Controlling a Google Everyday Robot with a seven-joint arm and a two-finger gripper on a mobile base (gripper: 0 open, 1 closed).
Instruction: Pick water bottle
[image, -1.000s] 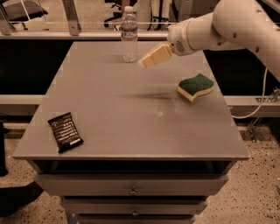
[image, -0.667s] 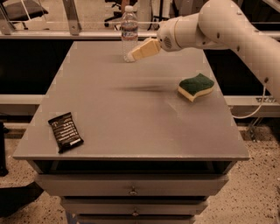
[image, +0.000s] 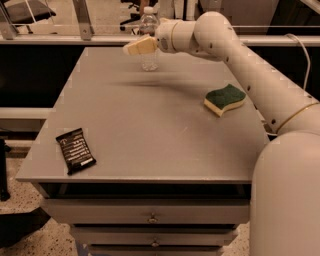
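Now cream tool (image: 132, 48) crosses clear ribbed water bottle (image: 149, 62) midbody.

White rounded arm (image: 250, 70), thin gold band (image: 296, 113), cream pincer (image: 131, 48) at its far tip

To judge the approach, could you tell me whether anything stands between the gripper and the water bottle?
Nothing visible does. The cream gripper overlaps the small clear ribbed plastic bottle; the green sponge lies well aside.
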